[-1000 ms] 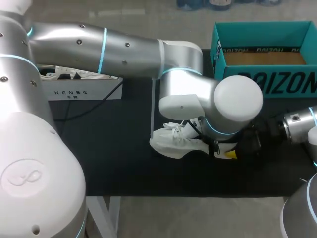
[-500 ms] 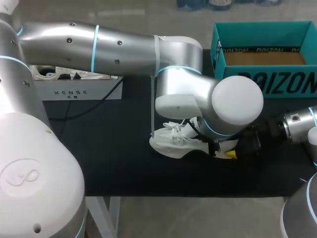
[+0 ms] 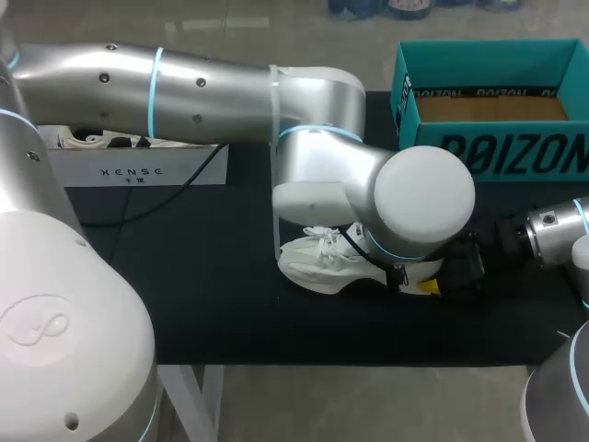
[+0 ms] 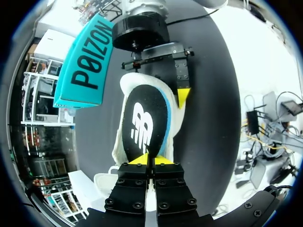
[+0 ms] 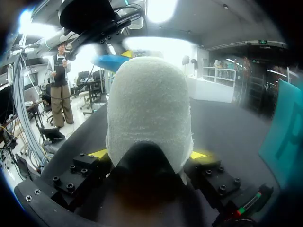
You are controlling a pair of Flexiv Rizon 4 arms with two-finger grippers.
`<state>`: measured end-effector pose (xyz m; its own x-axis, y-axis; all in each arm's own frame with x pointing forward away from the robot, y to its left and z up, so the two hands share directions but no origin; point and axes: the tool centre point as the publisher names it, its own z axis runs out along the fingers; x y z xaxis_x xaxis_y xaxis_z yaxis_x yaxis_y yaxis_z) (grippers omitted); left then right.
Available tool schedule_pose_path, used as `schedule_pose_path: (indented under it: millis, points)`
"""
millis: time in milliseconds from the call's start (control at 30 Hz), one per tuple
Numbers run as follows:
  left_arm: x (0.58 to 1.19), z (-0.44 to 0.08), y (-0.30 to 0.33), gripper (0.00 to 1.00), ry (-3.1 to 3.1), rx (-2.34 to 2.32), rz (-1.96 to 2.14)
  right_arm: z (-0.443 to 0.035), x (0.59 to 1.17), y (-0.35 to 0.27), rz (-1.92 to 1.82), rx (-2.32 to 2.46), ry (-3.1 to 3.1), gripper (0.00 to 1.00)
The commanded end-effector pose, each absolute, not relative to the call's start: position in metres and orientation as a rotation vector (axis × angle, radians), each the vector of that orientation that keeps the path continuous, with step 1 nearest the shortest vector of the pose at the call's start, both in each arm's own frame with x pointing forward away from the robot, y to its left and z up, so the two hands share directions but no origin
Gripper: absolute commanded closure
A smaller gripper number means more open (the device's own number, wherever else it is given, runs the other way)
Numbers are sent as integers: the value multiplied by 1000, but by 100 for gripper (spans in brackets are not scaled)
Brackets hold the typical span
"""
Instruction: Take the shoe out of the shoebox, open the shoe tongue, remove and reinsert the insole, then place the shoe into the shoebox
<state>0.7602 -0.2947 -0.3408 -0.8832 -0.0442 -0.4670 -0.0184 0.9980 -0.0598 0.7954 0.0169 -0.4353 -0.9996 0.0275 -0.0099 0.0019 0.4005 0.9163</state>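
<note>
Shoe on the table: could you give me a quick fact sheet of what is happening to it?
shoe: white, on the black table, outside the box
insole: black with a blue edge, over the shoe's opening
left gripper: shut on one end of the insole
right gripper: shut on the shoe's heel
shoebox: teal, open, no shoe seen inside

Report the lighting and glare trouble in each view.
Head view: even light, but the left arm's white wrist covers the rear part of the white lace-up sneaker. Left wrist view: the black, blue-edged insole in the left gripper is well lit; white glare past the black table. Right wrist view: overhead glare flares above the sneaker's heel, held in the right gripper.
</note>
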Motion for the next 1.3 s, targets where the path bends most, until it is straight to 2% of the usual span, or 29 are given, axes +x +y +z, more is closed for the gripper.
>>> schedule_pose_path:
  millis: [33,467,767,800,833,867,933,1067,1300]
  points:
    - [755,-338,-299,100,2650,-32,-82,-440,796,20,1702,31,2612,100]
    - [747,-313,-326,100,2617,-2,-178,-440,796,20,1702,31,2612,100]
    - [747,-316,-338,100,2622,-6,-208,-440,796,20,1702,31,2612,100]
    - [747,-316,-338,98,2622,-8,-209,-440,796,20,1702,31,2612,100]
    - [747,-317,-339,79,2623,-10,-212,-440,796,20,1702,31,2612,100]
    - [747,-317,-339,75,2623,-10,-213,-440,796,20,1702,31,2612,100]
    - [747,-317,-340,75,2620,-14,-214,-440,796,20,1702,31,2612,100]
    - [748,-318,-341,62,2616,-21,-217,-440,796,20,1702,31,2612,100]
    - [749,-323,-340,56,2602,-42,-206,-440,796,20,1702,31,2612,100]
